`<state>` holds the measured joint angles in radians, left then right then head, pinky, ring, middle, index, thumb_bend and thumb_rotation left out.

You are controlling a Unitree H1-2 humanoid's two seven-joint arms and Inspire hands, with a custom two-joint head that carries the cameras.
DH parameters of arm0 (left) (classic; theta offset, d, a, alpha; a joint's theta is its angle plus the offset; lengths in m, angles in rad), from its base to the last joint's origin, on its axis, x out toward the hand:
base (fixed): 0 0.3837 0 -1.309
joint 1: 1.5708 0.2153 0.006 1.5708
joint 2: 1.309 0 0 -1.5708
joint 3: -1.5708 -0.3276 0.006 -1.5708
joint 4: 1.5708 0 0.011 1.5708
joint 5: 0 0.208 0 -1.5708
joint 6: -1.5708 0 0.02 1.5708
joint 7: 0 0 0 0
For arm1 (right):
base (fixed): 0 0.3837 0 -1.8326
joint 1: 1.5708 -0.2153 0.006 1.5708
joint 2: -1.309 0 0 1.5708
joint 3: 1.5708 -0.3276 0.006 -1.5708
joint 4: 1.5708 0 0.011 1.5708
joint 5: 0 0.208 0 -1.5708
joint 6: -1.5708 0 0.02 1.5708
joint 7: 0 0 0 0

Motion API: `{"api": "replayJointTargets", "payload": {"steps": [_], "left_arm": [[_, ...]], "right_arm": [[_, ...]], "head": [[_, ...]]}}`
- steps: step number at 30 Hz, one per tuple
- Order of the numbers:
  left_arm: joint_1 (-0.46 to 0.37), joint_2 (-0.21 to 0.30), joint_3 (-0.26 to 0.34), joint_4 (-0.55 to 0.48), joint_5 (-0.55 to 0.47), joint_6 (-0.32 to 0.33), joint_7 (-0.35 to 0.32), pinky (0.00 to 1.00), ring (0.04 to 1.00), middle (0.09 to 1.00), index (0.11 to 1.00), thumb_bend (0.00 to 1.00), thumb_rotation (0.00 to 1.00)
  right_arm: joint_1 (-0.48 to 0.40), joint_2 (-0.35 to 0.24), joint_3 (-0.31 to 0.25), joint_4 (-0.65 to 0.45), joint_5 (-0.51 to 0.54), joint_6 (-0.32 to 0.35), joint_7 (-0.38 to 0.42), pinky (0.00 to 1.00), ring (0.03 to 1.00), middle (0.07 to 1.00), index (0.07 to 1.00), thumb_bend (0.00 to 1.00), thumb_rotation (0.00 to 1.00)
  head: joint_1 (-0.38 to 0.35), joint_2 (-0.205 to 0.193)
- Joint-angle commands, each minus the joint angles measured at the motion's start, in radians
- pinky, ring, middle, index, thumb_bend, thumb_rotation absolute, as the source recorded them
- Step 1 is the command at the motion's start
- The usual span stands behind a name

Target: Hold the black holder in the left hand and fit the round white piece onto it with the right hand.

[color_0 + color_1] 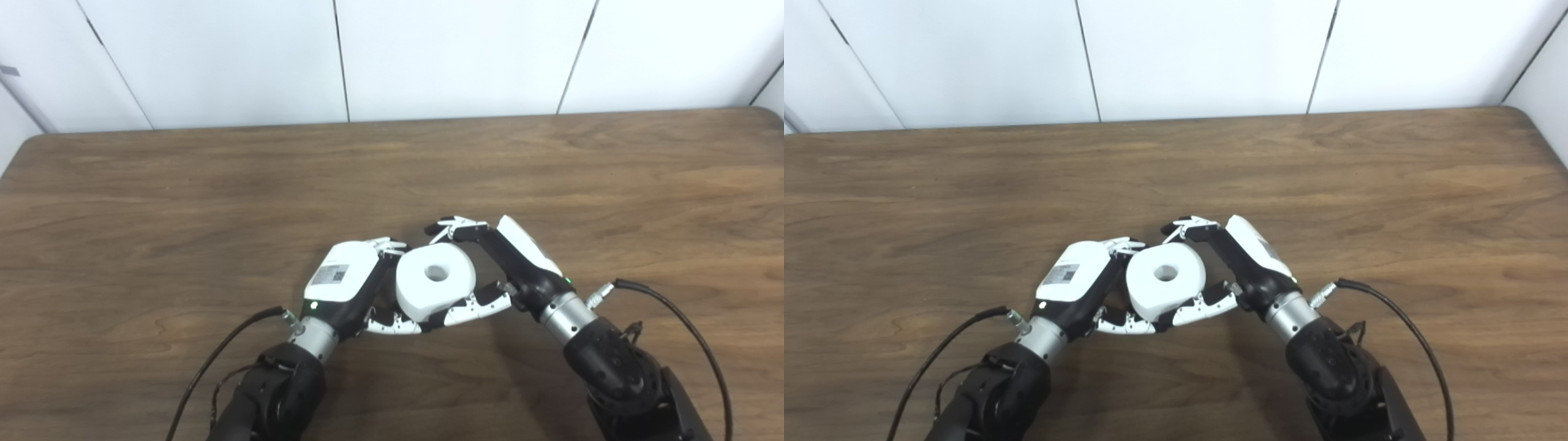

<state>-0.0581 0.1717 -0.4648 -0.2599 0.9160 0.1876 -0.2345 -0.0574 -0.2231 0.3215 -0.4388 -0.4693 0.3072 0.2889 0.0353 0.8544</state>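
The round white piece [435, 278], thick with a hole in its middle, sits between my two hands just above the table. My right hand [511, 263] grips it from the right, with fingers [456, 228] over the far edge and the thumb under the near edge. My left hand [346, 278] is curled in against its left side, fingers [387, 246] on the far side and thumb [392, 324] on the near side. The black holder is hidden behind the white piece and my left palm. Only dark shapes show there.
The brown wooden table [184, 202] stretches wide to the left, right and far side of the hands. A white panelled wall [453, 55] stands behind its far edge. Black cables [680, 318] trail from both wrists over the near part of the table.
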Motion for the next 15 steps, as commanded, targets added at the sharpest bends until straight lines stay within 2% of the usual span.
{"api": "replayJointTargets", "payload": {"steps": [1, 15], "left_arm": [[0.005, 0.009, -0.013, -0.004, 0.019, 0.011, -0.045, 0.86, 0.874, 0.808, 0.486, 0.52, 0.05], [0.004, 0.007, -0.012, -0.004, 0.018, 0.011, -0.044, 0.86, 0.873, 0.807, 0.486, 0.52, 0.05]], "right_arm": [[-0.009, 0.0, 0.016, -0.004, -0.011, -0.012, 0.015, 0.82, 0.898, 0.803, 0.483, 0.52, 0.14], [-0.01, -0.002, 0.024, 0.002, -0.021, 0.004, 0.023, 0.83, 0.896, 0.798, 0.484, 0.53, 0.14]], "head": [[0.0, 0.003], [-0.005, 0.005]]}}
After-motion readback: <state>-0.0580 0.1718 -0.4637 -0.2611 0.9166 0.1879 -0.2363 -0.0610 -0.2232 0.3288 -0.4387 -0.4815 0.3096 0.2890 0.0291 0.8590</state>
